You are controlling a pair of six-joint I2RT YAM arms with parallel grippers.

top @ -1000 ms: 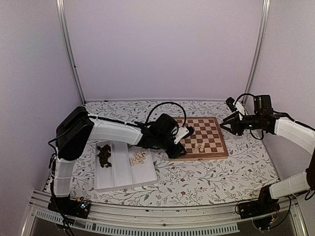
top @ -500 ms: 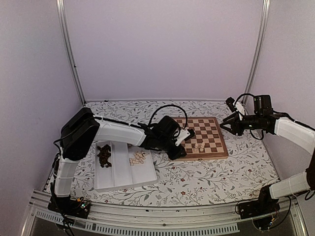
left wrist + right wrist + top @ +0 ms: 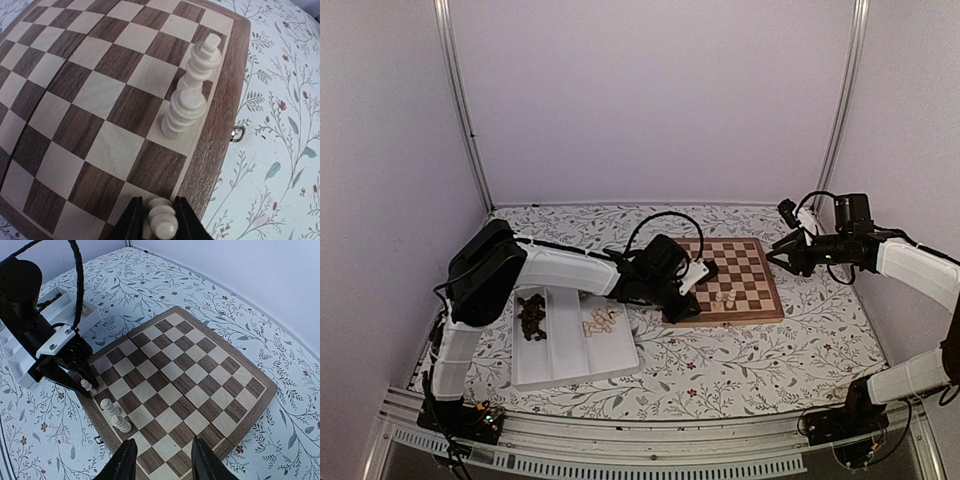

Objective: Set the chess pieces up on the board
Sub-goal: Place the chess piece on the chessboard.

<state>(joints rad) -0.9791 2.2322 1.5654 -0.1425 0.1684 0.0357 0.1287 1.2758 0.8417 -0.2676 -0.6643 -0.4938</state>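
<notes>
Overhead, the left hand (image 3: 703,271) has barely shifted at the board's (image 3: 745,250) 7 o'clock corner, though its fingers have drawn in. The right hand (image 3: 782,250) hangs off the 3 o'clock edge as before, parted and empty.

Left wrist: the fingers (image 3: 186,220) now pinch a pale piece (image 3: 162,222) standing on the edge square next to the corner, with two pale pieces (image 3: 184,112) at its 12 o'clock.

Right wrist: the same grip shows from across the board. Probably a lift or nudge follows; most chessmen wait in the tray (image 3: 570,375).
</notes>
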